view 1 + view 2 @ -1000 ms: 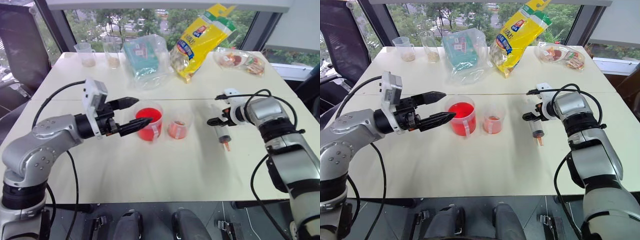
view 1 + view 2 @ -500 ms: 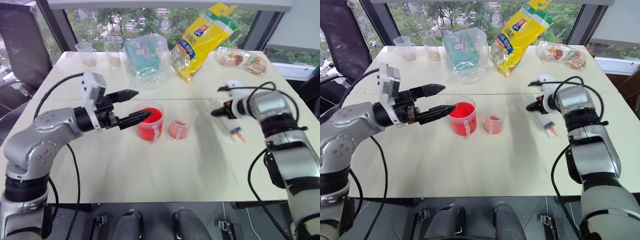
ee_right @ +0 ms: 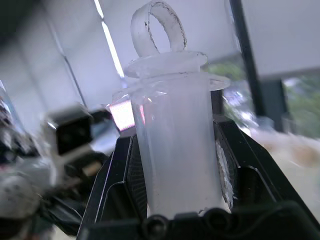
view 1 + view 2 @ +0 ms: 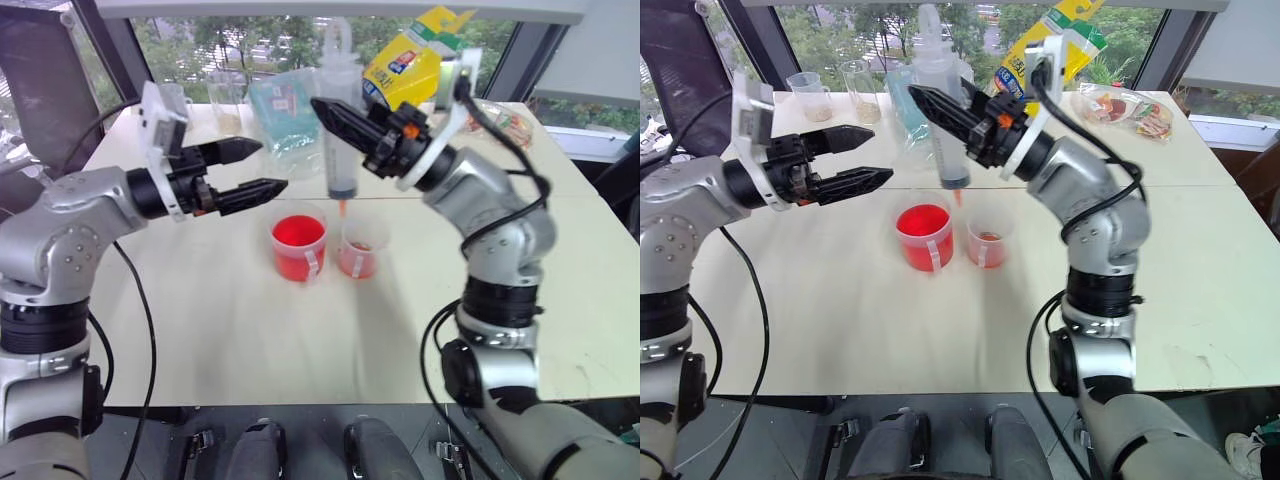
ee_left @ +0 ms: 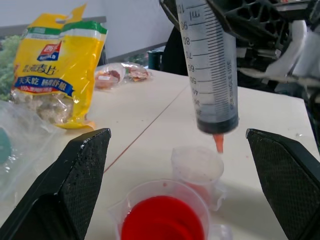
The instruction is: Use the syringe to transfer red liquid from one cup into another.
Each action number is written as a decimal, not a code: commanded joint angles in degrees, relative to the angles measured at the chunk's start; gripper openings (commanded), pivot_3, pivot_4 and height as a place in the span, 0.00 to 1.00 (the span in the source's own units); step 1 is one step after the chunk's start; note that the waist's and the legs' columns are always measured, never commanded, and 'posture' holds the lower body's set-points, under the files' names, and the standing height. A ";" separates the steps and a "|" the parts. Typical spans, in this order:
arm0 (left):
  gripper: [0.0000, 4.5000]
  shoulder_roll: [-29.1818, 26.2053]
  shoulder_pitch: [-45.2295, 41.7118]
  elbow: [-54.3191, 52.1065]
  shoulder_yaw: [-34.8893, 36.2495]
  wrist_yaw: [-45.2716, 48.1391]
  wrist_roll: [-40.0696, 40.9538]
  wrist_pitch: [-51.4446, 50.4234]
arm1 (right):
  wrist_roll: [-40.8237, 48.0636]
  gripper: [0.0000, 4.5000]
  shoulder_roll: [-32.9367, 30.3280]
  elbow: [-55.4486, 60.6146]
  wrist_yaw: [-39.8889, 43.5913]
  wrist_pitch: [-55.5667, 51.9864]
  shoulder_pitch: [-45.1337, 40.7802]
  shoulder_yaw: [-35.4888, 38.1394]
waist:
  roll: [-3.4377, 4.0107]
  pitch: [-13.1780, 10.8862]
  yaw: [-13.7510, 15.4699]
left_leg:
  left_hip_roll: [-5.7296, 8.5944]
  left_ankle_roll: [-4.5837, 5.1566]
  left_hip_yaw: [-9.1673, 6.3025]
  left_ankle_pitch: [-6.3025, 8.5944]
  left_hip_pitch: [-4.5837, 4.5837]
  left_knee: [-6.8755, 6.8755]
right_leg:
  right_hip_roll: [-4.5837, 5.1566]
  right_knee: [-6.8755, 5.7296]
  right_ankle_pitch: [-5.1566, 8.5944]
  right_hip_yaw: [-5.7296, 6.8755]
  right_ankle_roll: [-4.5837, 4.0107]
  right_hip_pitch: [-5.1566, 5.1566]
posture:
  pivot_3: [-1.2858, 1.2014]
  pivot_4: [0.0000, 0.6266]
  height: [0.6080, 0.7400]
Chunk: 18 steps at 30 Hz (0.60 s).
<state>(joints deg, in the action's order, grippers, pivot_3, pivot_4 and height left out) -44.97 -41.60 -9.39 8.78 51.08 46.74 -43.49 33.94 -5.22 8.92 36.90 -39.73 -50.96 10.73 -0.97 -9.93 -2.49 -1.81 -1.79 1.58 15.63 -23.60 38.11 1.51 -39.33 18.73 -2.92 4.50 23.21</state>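
Syringe (image 4: 341,130) stands upright in the air, tip down, right above the small pink cup (image 4: 359,252). Right claw (image 4: 345,125) is clamped on it. Big red cup (image 4: 299,246) sits beside the small one on the table (image 4: 250,330). Left claw (image 4: 250,168) hangs nearby, fingers apart.

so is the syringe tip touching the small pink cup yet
Apart. The left wrist view shows the syringe hanging with its orange tip above the rim of the narrower cup, bare table showing between them.
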 commanded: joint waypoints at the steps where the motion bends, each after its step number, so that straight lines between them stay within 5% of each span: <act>1: 1.00 -2.74 -1.35 0.20 2.97 1.54 0.08 -0.12 | -3.37 0.32 4.06 -3.37 -0.41 11.60 1.49 -3.70 | 0.00 0.00 -0.08 | 0.00 0.00 0.00 0.00 0.00 0.00 | 0.00 0.00 0.00 0.00 0.00 0.00 | 0.52 0.24 1.00; 11: 1.00 -4.55 0.57 -2.07 4.08 1.60 1.35 -2.52 | -16.43 0.32 10.19 -24.28 -1.92 39.32 4.15 -11.16 | 0.00 0.00 -0.18 | -0.01 -0.05 0.01 -0.03 0.01 0.00 | -0.01 -0.04 0.00 -0.01 0.00 0.04 | 0.52 0.24 1.00; 18: 1.00 -1.59 -2.86 -0.80 1.62 0.94 0.02 -1.96 | -19.11 0.32 9.87 -26.52 -1.59 44.64 8.12 -14.15 | 0.00 0.00 -0.10 | 0.00 -0.07 0.00 -0.04 0.01 0.00 | 0.00 -0.04 0.00 0.00 0.00 0.01 | 0.52 0.24 1.00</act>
<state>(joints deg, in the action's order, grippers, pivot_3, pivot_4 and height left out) -46.53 -42.68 -9.53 9.89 52.07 46.78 -46.03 14.92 4.41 -19.47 35.13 3.01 -41.97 -2.84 -0.97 -9.93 -2.59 -1.82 -1.87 1.58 15.59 -23.58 38.11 1.50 -39.39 18.73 -2.93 4.50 23.23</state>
